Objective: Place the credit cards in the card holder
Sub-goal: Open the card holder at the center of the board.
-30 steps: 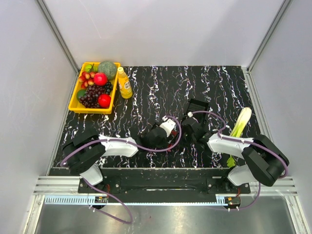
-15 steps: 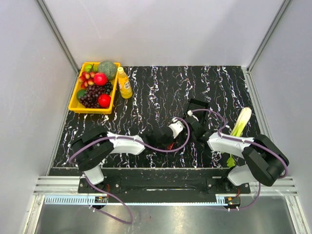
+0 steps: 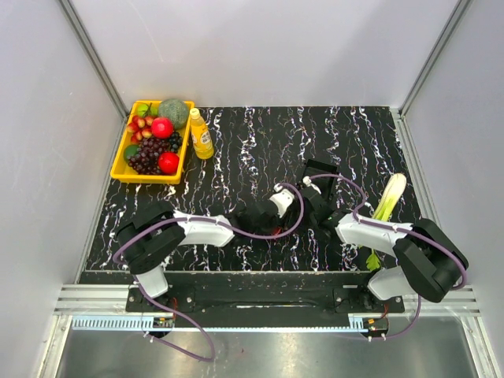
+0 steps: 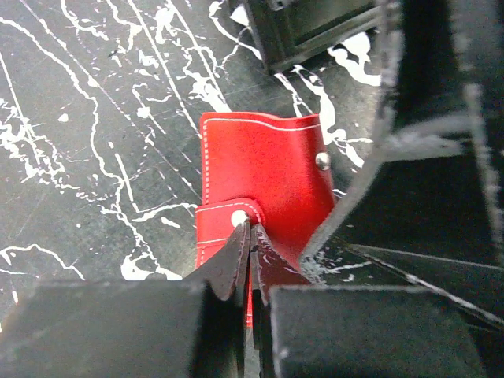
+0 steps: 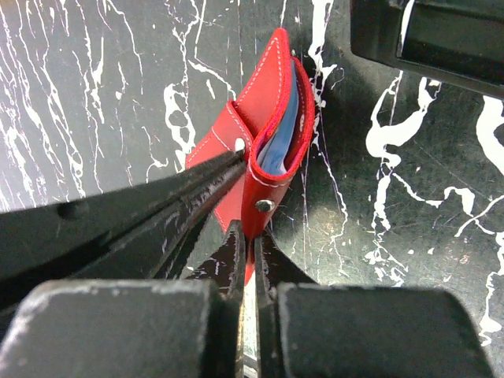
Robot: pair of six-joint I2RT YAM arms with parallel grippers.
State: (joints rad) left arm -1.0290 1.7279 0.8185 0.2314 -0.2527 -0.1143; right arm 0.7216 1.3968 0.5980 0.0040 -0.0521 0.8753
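Card holder (image 4: 264,177): red, stitched along the edges, two metal snap studs. It sits between the two claws, partly lifted off the counter (image 4: 94,126) and standing on edge in the right wrist view.

Left claw (image 4: 250,236): fingers pinched together on the near edge of the card holder, at the small flap just beside one stud. The rest of the red body stretches away ahead of the fingertips.

Right claw (image 5: 246,236): fingers drawn narrow and clamped on the near end of the card holder (image 5: 264,102), just under the other stud. The pocket mouth gapes ahead of the tips and opens toward the right. The left claw's finger comes in from the left and meets the flap beside that grip.

Cards (image 5: 279,138): pale blue, seen edge-on inside the open pocket, ahead of the right claw's tips. How many cannot be told.

Black box (image 5: 425,39): beyond the card holder, ahead and right of the right claw, on the counter.

Yellow tray (image 3: 118,169) of fruit, bottle (image 3: 201,134): far to the left of both claws.

Leafy vegetable (image 3: 391,197): right of the right claw.
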